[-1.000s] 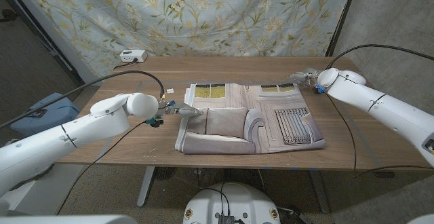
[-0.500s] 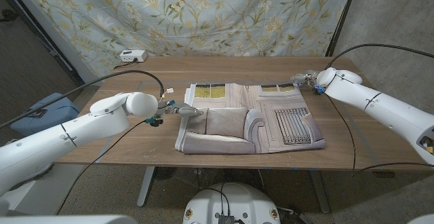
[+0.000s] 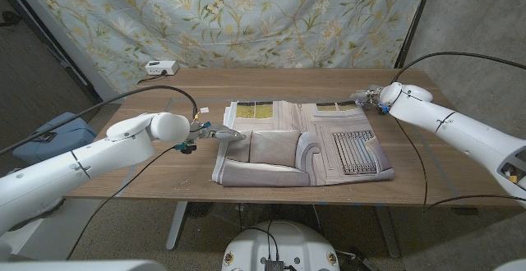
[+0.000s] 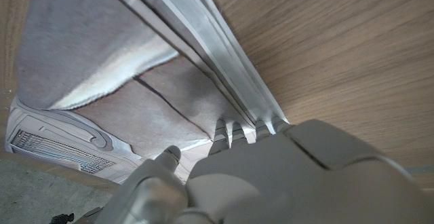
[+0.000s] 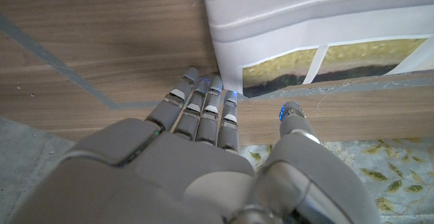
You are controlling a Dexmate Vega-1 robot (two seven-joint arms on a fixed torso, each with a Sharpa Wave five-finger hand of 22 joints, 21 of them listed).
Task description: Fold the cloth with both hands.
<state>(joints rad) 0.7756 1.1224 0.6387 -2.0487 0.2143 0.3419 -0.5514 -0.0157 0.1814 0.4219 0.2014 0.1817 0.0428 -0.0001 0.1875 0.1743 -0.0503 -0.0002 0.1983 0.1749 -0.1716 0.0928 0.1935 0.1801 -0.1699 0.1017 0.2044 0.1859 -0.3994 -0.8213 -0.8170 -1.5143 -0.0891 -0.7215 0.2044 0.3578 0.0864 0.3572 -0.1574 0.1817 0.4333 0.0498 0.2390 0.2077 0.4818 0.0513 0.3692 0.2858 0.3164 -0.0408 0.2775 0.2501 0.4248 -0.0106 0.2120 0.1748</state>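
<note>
So the cloth is spread across the middle of the head view, long axis running left to right, on the wooden table. It's a thin printed fabric, greys and whites with a couple of yellowish window panels along its upper edge, and it's flat in the lower middle, where a sofa is printed on it.

The bit that matters: each hand sits at one short end. The left hand is at the cloth's left edge, about halfway down it, fingers stretched out along the fabric. In the left wrist view they lie right on the folded edge, but they haven't got any of it pinched. The right hand is at the upper right corner; in the right wrist view its fingers are straight, together, just reaching the corner, thumb apart, holding nothing.

My guess is the corner grab comes next.
</note>
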